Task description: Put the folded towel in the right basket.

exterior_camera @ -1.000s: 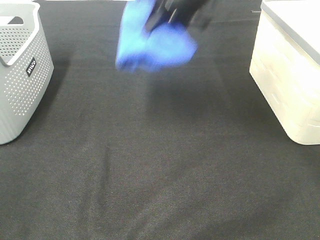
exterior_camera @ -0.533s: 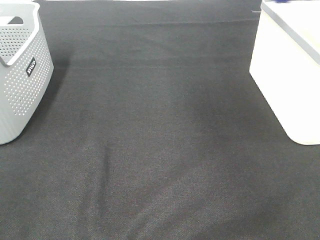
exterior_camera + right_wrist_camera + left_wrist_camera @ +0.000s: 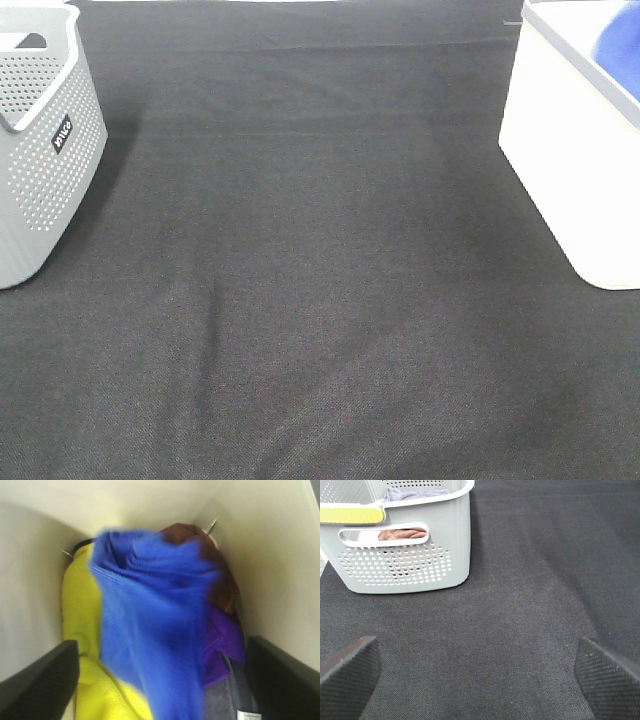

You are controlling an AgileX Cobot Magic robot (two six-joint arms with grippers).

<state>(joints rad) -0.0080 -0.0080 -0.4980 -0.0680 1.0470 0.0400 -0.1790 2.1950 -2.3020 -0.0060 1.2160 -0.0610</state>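
On the black woven tabletop (image 3: 320,300), two baskets: at left one grey basket (image 3: 40,150), perforated plastic with rounded corners; at right one white basket (image 3: 570,150), smooth-walled and plain. Inside the white basket, one blue towel (image 3: 150,620), soft, bunched, blurred, over one yellow cloth (image 3: 82,630), one maroon cloth (image 3: 222,580) and one purple cloth (image 3: 222,650). Above it, the right pincer (image 3: 160,680), fingers wide apart, the towel between them and touching neither. Left pincer (image 3: 480,675) likewise spread, empty, over bare tabletop near the grey basket.
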